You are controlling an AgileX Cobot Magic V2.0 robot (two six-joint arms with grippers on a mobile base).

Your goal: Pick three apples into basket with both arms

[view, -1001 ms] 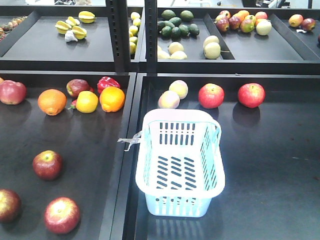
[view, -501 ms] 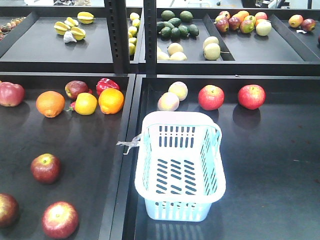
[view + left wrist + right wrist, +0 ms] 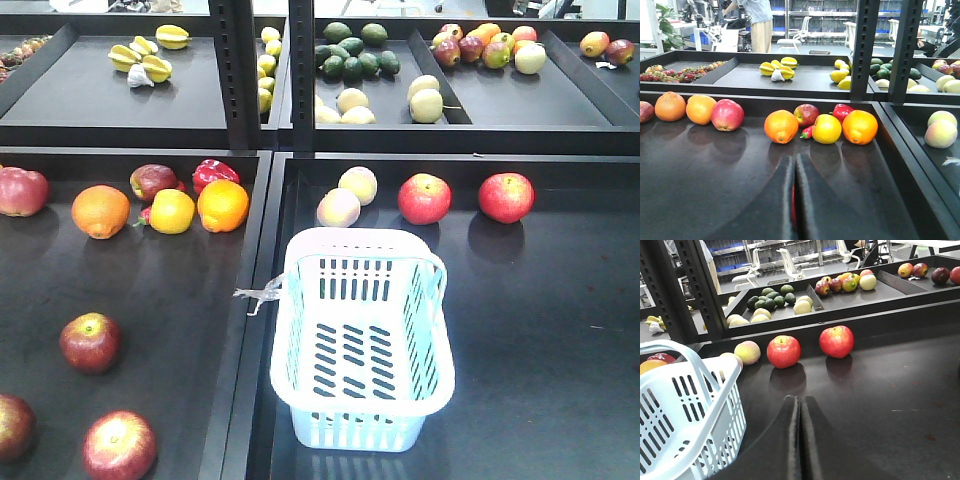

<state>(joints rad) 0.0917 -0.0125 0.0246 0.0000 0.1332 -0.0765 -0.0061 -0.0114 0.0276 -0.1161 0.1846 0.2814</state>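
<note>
Pale blue-white slotted plastic basket (image 3: 350, 430), empty, stands in the right black tray (image 3: 540, 330); three dark red apples (image 3: 90, 342) lie in the left black tray (image 3: 150, 300). Left gripper (image 3: 794, 162) and right gripper (image 3: 800, 401) have fingers together: spread them wide before straddling an apple.

The left claw (image 3: 794, 161), seen from its own wrist camera, is a pair of plain black wedge-shaped fingers (image 3: 765, 210). They are broad at the base and narrow to slim tips, with a smooth surface and a dull sheen, and they lie edge to edge with only a thin seam between them. The right claw (image 3: 800, 399) looks the same from its wrist camera: two matt black tapering fingers (image 3: 827, 450) with gently curved outer edges, meeting along a fine dark line down the middle.
</note>
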